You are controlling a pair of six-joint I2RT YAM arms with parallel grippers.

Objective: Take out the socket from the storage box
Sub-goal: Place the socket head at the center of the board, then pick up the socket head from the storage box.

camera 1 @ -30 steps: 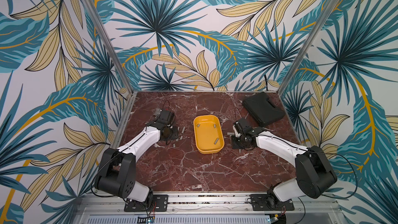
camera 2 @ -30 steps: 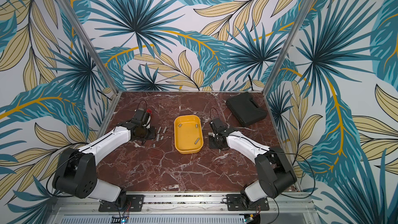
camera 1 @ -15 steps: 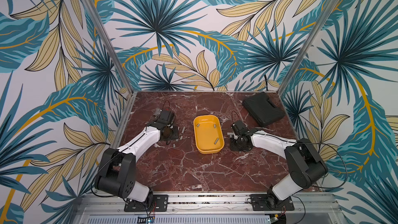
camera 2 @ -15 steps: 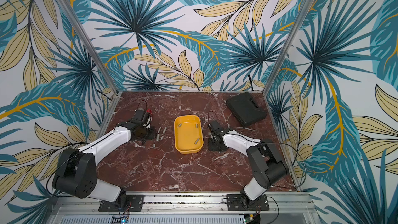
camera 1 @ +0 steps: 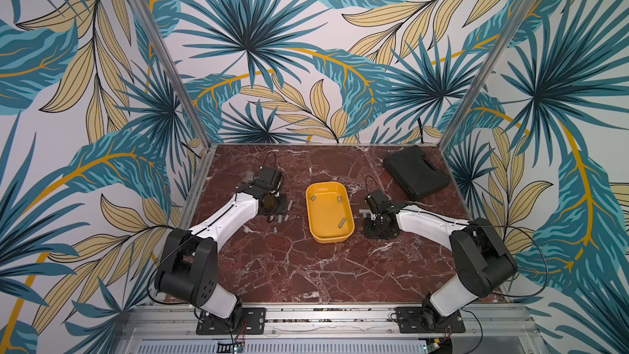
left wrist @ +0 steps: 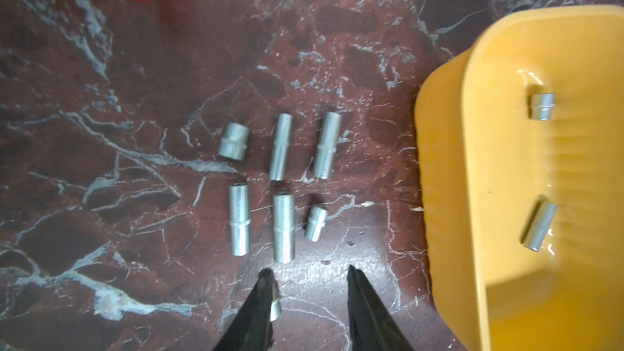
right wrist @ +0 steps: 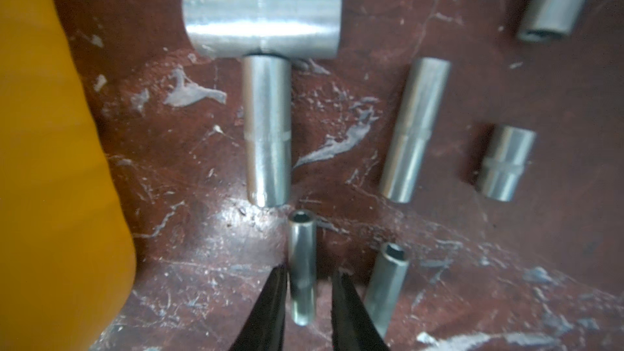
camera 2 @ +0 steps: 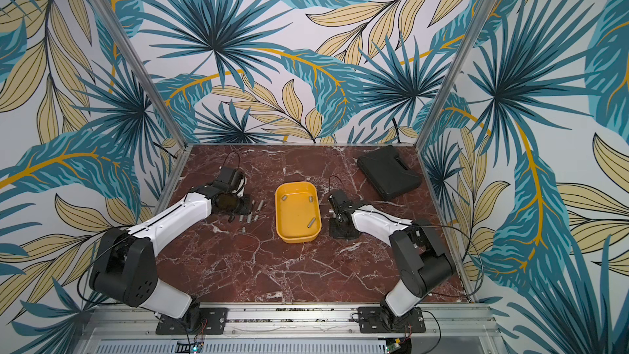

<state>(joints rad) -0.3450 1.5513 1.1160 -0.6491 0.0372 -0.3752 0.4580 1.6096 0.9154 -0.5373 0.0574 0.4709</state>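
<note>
Right pincer (right wrist: 309, 270) has just let go: another socket (right wrist: 301, 241) lies on the surface (right wrist: 506, 281) outside the box (right wrist: 50, 163); three remain inside. Left pincer (left wrist: 309, 270) gapes empty.

loose sockets (right wrist: 414, 130) ahead, storage box (right wrist: 50, 163) alongside

Leaf-patterned walls (camera 1: 306, 45) enclose a red marble tabletop (camera 1: 306, 267).
</note>
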